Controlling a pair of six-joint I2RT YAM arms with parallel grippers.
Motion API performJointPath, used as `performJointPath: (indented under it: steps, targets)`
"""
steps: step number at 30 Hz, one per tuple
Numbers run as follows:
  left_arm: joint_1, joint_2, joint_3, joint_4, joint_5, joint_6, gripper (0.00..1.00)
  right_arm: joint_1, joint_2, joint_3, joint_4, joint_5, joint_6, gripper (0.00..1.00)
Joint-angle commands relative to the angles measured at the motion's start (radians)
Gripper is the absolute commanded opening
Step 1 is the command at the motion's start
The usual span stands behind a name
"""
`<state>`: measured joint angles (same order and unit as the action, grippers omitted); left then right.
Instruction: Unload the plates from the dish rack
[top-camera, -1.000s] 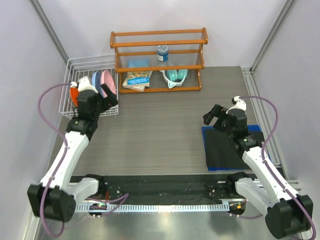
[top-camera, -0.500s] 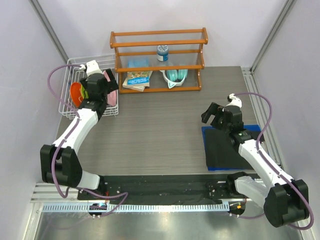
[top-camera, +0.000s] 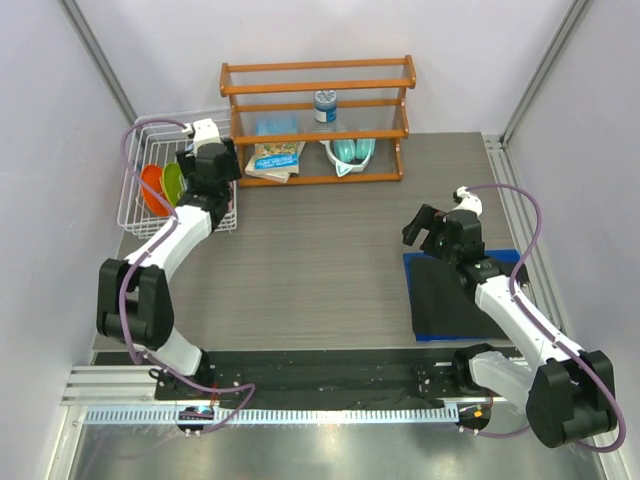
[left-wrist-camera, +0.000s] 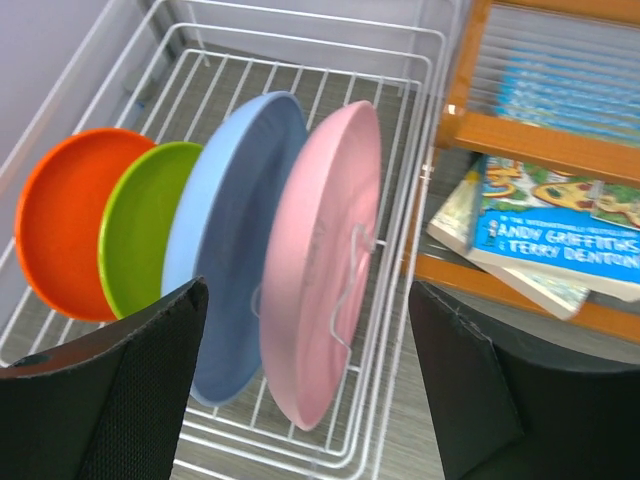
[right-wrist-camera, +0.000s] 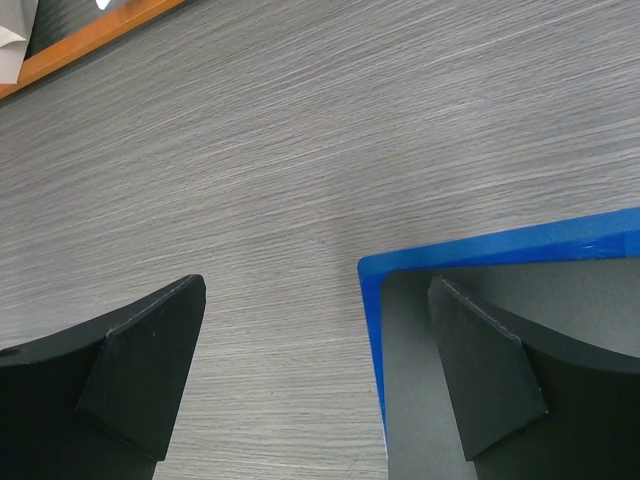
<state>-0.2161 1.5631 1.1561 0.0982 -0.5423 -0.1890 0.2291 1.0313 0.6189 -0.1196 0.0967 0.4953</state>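
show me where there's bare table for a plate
Free: the grey wood-grain tabletop between the white wire dish rack and the blue-edged dark mat, before the brown wooden shelf. Crowded: the rack, packed with four round plastic plates.

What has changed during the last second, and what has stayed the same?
The left pincer reached farther back over the dish rack and now hangs above the pink plate and blue plate, jaws open, gripping nothing. The right pincer barely shifted; both plates stayed in the rack.
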Motion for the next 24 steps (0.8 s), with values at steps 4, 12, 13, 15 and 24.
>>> performJointPath:
  steps: [4, 12, 13, 15, 24]
  targets:
    - [-0.003, 0.072, 0.070, 0.031, -0.146, 0.052, 0.75, 0.006, 0.006, -0.001, 0.052, 0.035, -0.012, 1.00]
    - [-0.029, 0.114, 0.083, 0.029, -0.229, 0.075, 0.46, 0.004, 0.016, -0.015, 0.058, 0.043, -0.006, 1.00]
    - [-0.032, 0.114, 0.080, 0.031, -0.237, 0.079, 0.43, 0.006, 0.015, -0.016, 0.058, 0.043, -0.006, 1.00]
    - [-0.043, 0.112, 0.076, 0.041, -0.275, 0.083, 0.35, 0.007, 0.018, -0.019, 0.058, 0.043, -0.004, 1.00]
    - [-0.081, 0.097, 0.050, 0.104, -0.396, 0.158, 0.00, 0.006, 0.013, -0.031, 0.051, 0.047, -0.006, 1.00]
